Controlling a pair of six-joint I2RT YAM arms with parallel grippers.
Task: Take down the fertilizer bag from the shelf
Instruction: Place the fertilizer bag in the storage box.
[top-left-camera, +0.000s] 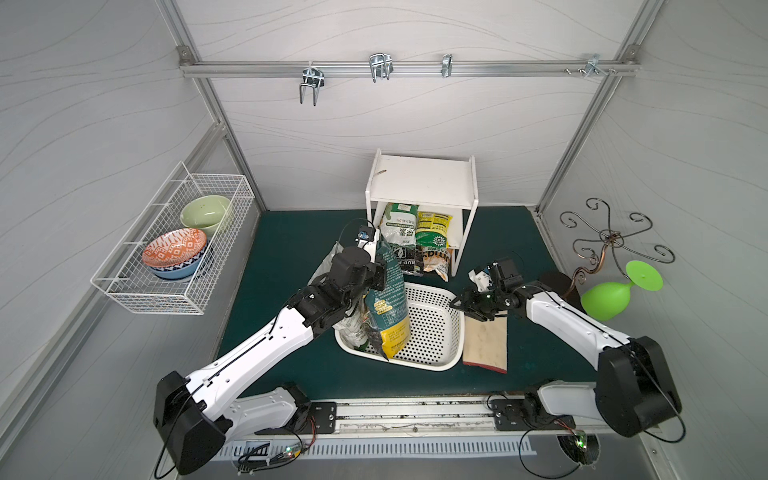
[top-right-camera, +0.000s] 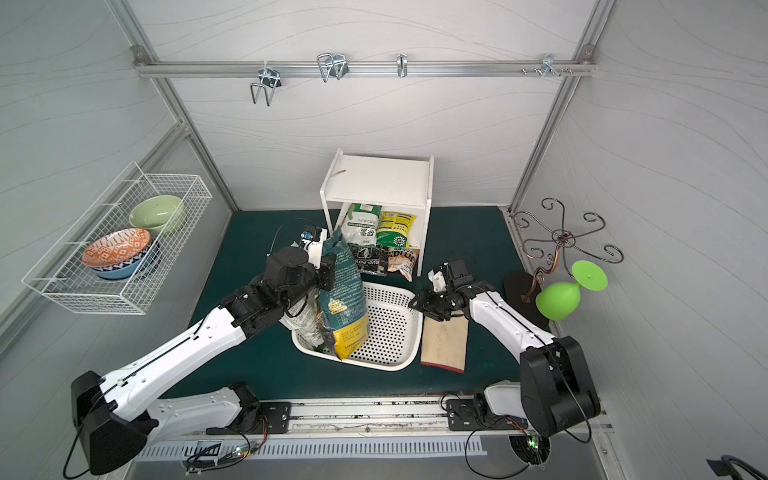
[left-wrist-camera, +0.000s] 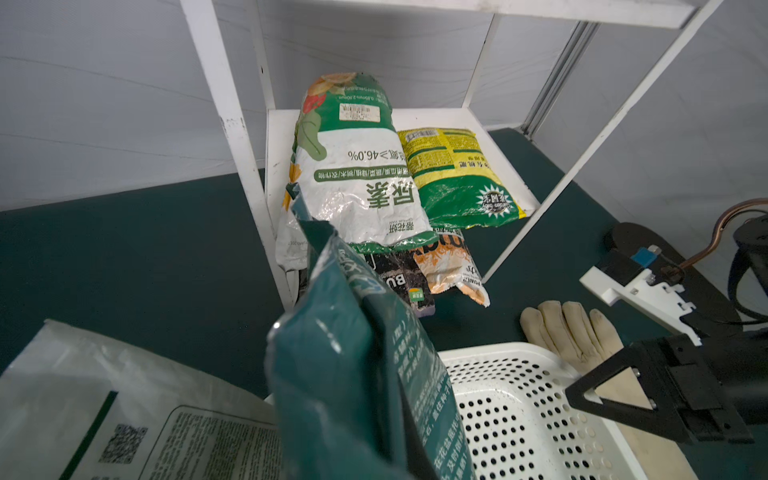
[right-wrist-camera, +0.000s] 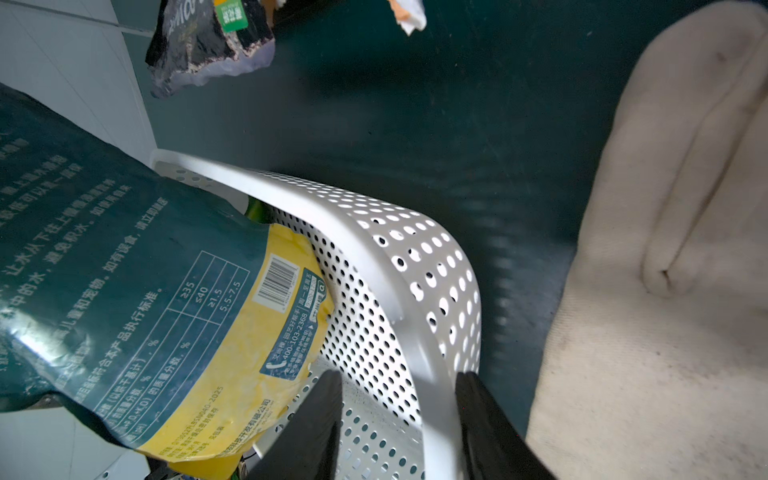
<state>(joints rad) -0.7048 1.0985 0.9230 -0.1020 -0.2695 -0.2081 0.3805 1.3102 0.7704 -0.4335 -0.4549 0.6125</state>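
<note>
Near the middle of the green mat: teal-and-yellow fertilizer bag (top-left-camera: 388, 305) stands upright with its lower end inside the perforated basket (top-left-camera: 436, 332), off the shelf.
Left gripper: left gripper (top-left-camera: 376, 272) is clamped tight on the upper part of the fertilizer bag; in the left wrist view the bag rises straight up from the camera.
Right gripper: right gripper (right-wrist-camera: 399, 419) has its jaws partly apart, one finger inside the basket wall and one outside, straddling the rim; actual contact with the rim cannot be confirmed.
Shelf: shelf (top-left-camera: 422, 178) stands at the mat's rear edge, top board bare apart from one small brown item near its left rail.
Lower board: white-and-green bag (left-wrist-camera: 361, 174) lies beside a yellow-and-green bag (left-wrist-camera: 457, 174); a black bag (left-wrist-camera: 399, 282) and an orange-and-white bag (left-wrist-camera: 455, 270) stick out beneath them toward the basket.
Basket contents: a whitish printed bag (left-wrist-camera: 124, 415) leans in the basket on the left-arm side of the fertilizer bag.
Beside basket: cream work glove (right-wrist-camera: 665, 291) lies flat on the mat, just outside the wall nearest the right arm.
</note>
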